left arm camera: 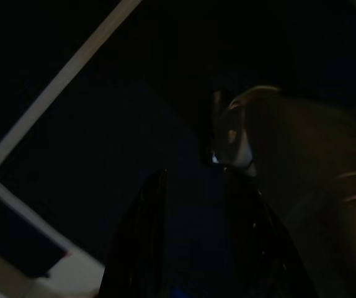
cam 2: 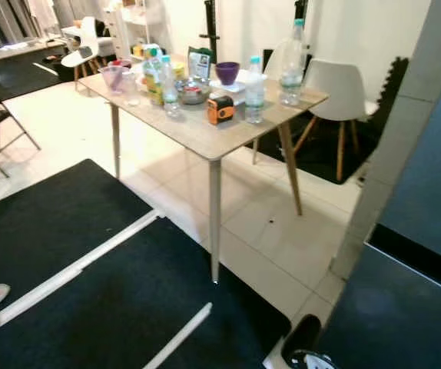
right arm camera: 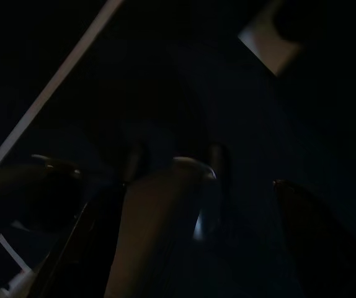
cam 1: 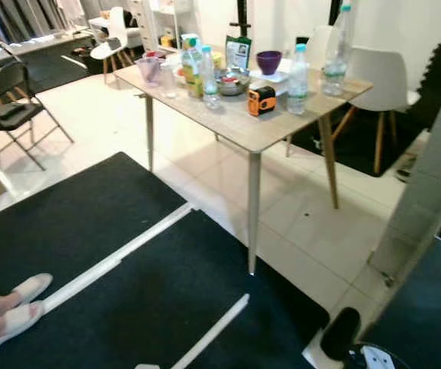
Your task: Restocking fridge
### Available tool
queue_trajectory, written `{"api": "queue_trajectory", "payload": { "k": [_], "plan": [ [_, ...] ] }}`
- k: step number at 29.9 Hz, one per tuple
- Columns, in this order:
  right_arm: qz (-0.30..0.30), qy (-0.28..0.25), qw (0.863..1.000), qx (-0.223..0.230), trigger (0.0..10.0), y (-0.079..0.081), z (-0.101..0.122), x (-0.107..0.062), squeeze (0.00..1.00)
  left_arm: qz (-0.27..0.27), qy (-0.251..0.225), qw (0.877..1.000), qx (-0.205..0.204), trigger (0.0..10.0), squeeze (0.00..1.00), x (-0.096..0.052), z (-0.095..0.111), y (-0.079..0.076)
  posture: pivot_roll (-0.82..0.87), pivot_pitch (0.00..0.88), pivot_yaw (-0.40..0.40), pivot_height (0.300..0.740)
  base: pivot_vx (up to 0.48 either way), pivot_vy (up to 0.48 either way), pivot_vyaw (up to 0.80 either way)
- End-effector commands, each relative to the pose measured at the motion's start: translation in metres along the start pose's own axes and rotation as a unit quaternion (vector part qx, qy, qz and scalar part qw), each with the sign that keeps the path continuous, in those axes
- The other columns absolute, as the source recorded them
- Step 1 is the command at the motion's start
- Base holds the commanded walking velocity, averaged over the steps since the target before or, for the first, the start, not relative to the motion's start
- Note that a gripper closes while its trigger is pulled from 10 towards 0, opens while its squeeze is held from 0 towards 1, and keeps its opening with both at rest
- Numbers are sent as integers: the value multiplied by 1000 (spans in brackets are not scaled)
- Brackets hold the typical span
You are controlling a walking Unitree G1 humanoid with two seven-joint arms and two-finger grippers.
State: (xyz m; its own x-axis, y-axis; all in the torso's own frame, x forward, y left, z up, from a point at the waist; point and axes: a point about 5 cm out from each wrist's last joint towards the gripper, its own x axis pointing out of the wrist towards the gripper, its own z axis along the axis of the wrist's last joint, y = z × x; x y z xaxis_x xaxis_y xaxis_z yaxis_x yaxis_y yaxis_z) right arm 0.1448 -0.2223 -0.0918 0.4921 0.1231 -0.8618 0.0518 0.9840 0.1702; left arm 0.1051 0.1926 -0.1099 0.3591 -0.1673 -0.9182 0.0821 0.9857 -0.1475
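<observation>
A light wooden table stands ahead on the tiled floor. On it are a clear water bottle, a second bottle, a tall bottle, a purple bowl, a metal bowl and an orange-and-black box. The fridge's grey side rises close on my right, with its dark door beside it. Both arms hang low over the black mat. In the dark wrist views my left gripper and right gripper show their fingers apart, holding nothing.
Black floor mats with a white strip lie under me. A person's feet in white slippers rest at the left edge. A black folding chair stands far left, and a white chair behind the table.
</observation>
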Motion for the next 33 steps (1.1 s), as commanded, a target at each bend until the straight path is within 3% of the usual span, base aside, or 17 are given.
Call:
{"api": "queue_trajectory", "payload": {
  "k": [1,19,33],
  "plan": [
    [7,6,1000,5,10000,4,-5,1,0,2,6,1000,7,10000,0,-1,-2,2,6,0,41,740,0,0,738],
    [32,10,999,6,10000,11,-6,2,0,3,4,1000,5,10000,0,-1,-1,3,11,0,49,740,0,0,737],
    [21,11,1000,7,10000,11,-7,3,0,6,1,1000,9,10000,0,-1,1,5,6,0,52,740,53,0,0]
  ]
}}
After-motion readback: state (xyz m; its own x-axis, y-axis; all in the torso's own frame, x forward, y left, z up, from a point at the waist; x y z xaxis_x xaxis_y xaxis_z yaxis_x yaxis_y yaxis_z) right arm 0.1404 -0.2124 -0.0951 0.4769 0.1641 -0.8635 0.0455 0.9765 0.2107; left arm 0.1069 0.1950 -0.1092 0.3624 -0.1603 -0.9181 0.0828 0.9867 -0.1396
